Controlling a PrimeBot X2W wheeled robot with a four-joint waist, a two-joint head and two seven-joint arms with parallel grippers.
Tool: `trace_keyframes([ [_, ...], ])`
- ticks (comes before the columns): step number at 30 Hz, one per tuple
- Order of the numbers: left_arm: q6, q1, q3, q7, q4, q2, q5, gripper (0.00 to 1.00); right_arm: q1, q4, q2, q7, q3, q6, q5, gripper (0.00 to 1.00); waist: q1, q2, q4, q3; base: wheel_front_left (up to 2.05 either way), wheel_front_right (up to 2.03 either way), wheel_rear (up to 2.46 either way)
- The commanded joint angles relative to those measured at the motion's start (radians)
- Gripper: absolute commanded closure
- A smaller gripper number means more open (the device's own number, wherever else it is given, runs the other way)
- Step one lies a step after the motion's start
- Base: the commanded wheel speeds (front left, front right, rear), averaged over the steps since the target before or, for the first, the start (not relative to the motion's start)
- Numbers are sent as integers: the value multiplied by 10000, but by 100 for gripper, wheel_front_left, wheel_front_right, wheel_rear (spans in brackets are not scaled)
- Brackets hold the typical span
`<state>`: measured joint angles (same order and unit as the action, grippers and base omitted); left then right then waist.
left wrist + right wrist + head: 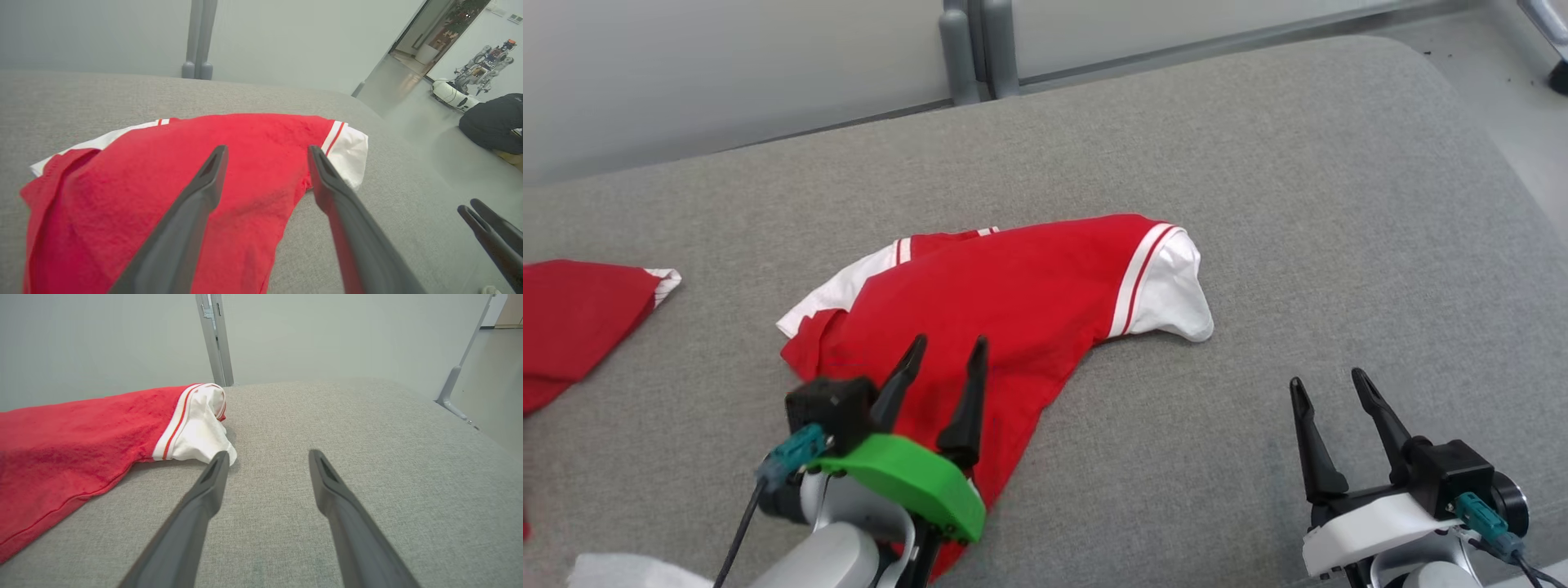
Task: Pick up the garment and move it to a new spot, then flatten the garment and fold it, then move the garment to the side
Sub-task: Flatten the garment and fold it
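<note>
The garment [1005, 302] is a red shirt with white sleeves and red-white stripes, lying folded over and rumpled in the middle of the grey cushion [1258, 163]. One white sleeve [1172, 290] points right. My left gripper [949, 343] hovers open over the shirt's near red part, nothing between its fingers; its wrist view has the garment [229, 163] spread under the open gripper [265, 151]. My right gripper [1327, 382] stands open over bare cushion to the right of the shirt. In its wrist view the gripper [265, 455] is beside the white sleeve [196, 428].
A second red cloth [572, 327] lies at the cushion's left edge. A grey post [976, 49] and pale wall stand behind the cushion. The left wrist view shows a dark-clothed person [494, 122] and another robot [470, 85] far right.
</note>
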<state>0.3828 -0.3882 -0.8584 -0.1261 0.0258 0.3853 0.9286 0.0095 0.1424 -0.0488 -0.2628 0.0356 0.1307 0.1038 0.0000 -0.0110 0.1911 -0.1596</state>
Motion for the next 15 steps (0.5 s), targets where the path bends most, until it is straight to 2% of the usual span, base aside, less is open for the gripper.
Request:
trace_keyframes([
  [1,274,634,193,-370,187,348,-73,0,218,-126,-32,-30,-59,1,-156,0,0,110,-676,760,0,0,0],
  [5,669,1815,773,-1085,316,894,-143,0,417,-259,-140,-30,-30,1,-207,0,0,110,-998,1165,0,0,0],
  [7,727,2272,1050,-1230,350,1034,-147,0,522,-366,-148,-30,-113,1,-209,0,0,110,-1239,1253,0,0,0],
  [15,504,3807,1950,-1403,221,1417,-406,0,824,-427,-297,-30,-147,1,-226,0,0,110,-1856,1488,0,0,0],
])
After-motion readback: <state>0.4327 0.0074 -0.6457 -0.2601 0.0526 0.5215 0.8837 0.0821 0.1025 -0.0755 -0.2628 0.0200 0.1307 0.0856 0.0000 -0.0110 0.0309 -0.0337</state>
